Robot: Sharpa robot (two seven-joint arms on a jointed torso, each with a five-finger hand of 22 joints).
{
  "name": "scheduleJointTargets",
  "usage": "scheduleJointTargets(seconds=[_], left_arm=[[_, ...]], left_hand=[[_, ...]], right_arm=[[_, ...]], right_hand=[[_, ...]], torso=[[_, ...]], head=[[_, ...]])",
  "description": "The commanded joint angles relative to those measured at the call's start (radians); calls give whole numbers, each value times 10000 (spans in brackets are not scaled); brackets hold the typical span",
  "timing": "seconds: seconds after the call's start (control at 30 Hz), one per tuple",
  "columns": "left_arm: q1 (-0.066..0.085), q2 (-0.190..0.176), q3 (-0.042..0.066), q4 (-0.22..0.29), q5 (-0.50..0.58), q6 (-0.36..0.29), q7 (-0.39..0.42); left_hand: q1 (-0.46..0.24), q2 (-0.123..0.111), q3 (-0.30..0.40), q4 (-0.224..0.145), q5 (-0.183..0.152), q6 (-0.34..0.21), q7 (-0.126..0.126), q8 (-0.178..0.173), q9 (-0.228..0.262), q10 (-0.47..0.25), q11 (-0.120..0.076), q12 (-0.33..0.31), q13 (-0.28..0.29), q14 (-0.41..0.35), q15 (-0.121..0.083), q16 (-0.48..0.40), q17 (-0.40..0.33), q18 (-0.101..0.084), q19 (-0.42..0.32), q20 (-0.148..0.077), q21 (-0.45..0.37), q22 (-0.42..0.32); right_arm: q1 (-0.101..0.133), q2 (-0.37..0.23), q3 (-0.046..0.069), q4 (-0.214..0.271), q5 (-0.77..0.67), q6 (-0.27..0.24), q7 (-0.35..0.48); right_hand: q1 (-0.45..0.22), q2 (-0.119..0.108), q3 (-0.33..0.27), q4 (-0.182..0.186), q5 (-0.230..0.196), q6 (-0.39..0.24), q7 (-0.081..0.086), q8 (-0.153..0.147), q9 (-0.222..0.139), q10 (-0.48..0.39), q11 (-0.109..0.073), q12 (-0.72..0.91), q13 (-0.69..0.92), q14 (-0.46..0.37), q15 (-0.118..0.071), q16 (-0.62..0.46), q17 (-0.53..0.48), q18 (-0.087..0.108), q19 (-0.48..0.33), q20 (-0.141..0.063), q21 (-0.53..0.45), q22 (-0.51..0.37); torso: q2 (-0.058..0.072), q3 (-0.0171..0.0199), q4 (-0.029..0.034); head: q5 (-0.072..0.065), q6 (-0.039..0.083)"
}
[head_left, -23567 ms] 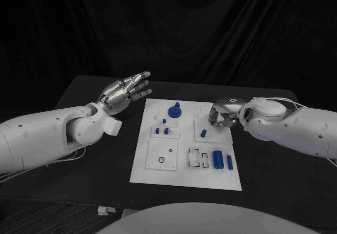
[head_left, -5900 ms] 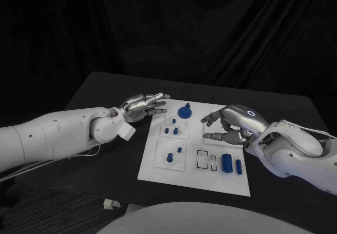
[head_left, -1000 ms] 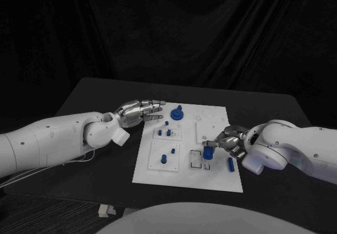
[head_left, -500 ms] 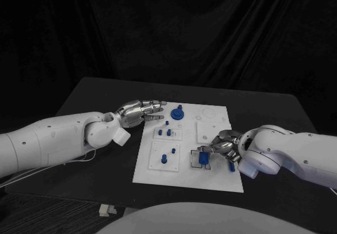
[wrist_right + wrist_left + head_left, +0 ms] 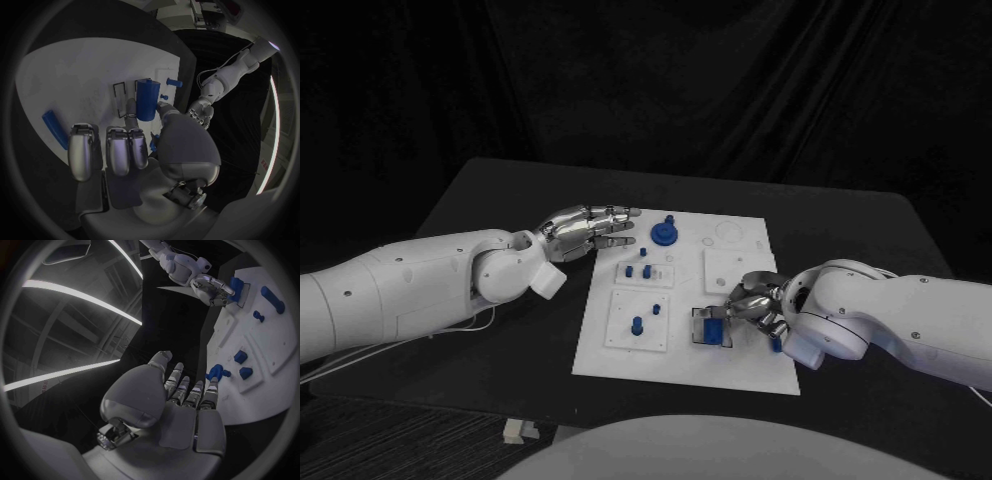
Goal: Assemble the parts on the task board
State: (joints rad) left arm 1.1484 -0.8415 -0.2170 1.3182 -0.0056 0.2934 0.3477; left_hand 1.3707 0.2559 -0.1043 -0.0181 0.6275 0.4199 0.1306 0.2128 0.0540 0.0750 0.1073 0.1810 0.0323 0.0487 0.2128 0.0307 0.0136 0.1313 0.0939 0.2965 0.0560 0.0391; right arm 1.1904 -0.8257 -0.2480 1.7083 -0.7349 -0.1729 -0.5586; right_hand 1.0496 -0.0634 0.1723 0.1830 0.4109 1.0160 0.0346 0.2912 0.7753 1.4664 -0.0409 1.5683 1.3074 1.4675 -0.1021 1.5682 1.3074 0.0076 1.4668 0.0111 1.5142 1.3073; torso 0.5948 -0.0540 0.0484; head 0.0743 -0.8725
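Note:
The white task board (image 5: pixel 678 362) lies mid-table. My right hand (image 5: pixel 753 303) hovers low over its near right part and pinches a thick blue cylinder (image 5: pixel 715 329) between thumb and finger. The cylinder (image 5: pixel 147 100) lies along the outlined rectangular slots (image 5: pixel 120 93), touching or just above them. A slim blue bar (image 5: pixel 775 342) lies on the board beside that hand, partly hidden by it. My left hand (image 5: pixel 587 227) is open with fingers stretched at the board's far left edge, holding nothing. A blue knob (image 5: pixel 664 233) stands just past its fingertips (image 5: pixel 212 385).
Small blue pegs (image 5: pixel 638 270) stand in a square panel on the board's left half, and two more pegs stand in the panel nearer me. The black table (image 5: pixel 488 200) reaches out around the board on all sides.
My right hand has carried the blue cylinder a little leftward and toward me, over the rectangular slots. My left hand has moved a little across and down.

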Motion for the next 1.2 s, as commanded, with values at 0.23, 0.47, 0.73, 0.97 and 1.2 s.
scheduleJointTargets(seconds=[0.23, 0.47, 0.73, 0.97, 1.2], left_arm=[[-14, 35, 10, 13, 60, 130, 69], [-15, 33, 10, 9, 60, 140, 65], [-15, 23, 10, 21, 60, 146, 29], [-15, 9, 10, 36, 60, 153, -19], [-16, -13, 10, 51, 60, 157, -55]], left_hand=[[-126, -3, 8, -70, -28, -58, 6, -68, -1, 64, 12, 49, 9, -14, 58, 39, 16, -175, 68, -31, 51, -8], [-164, -15, 7, -88, -38, -56, 10, -70, -1, 61, 13, 41, 7, -12, 62, 40, 16, -177, 67, -31, 51, -10], [-243, -60, -6, -131, -18, -59, 12, -75, 0, 63, 16, 42, 7, -12, 67, 39, 15, -181, 71, -31, 54, -11], [-281, -38, 11, -152, -6, -53, 12, -74, 1, 71, 18, 51, 9, 5, 83, 50, 20, -182, 72, -31, 54, -12], [-281, -38, 11, -152, -6, -53, 12, -74, 1, 71, 18, 51, 9, 5, 83, 50, 20, -182, 72, -31, 54, -12]], right_arm=[[-35, 44, 3, -55, -81, 569, -324], [-37, 48, 3, -100, -81, 704, -342], [-37, 43, 3, -129, -81, 515, -213], [-37, 9, 4, -138, -81, 194, -60], [-36, -58, 6, -61, -81, -127, 147]], right_hand=[[-540, -76, 461, -710, -1615, -120, 97, -50, -107, 1044, 128, 25, 2634, 1004, 144, -37, 2498, 104, 703, 122, -76, 2395], [-1109, -136, -189, -220, -2610, -272, 138, -61, -166, 1044, 163, 25, 2634, 979, 176, -94, 2378, 140, 637, 159, -209, 2348], [-1418, 5, -637, 211, -2942, -343, 148, -13, -188, 1044, 175, 25, 2634, 965, 185, -124, 2314, 156, 608, 171, -277, 2326], [-1505, 26, -851, 387, -3198, -386, 156, 10, -193, 1044, 179, 25, 2634, 966, 189, -123, 2318, 161, 602, 174, -295, 2320], [-1653, -7, -1330, 704, -3488, -444, 161, 87, -177, 1044, 183, 25, 2634, 970, 194, -114, 2333, 161, 605, 177, -301, 2320]], torso=[[-10, 1, -1], [-2, -5, -2], [-3, 1, -5], [-7, 4, -6], [-4, 1, -10]], head=[[39, -1], [55, -1], [85, -1], [102, -1], [120, -1]])
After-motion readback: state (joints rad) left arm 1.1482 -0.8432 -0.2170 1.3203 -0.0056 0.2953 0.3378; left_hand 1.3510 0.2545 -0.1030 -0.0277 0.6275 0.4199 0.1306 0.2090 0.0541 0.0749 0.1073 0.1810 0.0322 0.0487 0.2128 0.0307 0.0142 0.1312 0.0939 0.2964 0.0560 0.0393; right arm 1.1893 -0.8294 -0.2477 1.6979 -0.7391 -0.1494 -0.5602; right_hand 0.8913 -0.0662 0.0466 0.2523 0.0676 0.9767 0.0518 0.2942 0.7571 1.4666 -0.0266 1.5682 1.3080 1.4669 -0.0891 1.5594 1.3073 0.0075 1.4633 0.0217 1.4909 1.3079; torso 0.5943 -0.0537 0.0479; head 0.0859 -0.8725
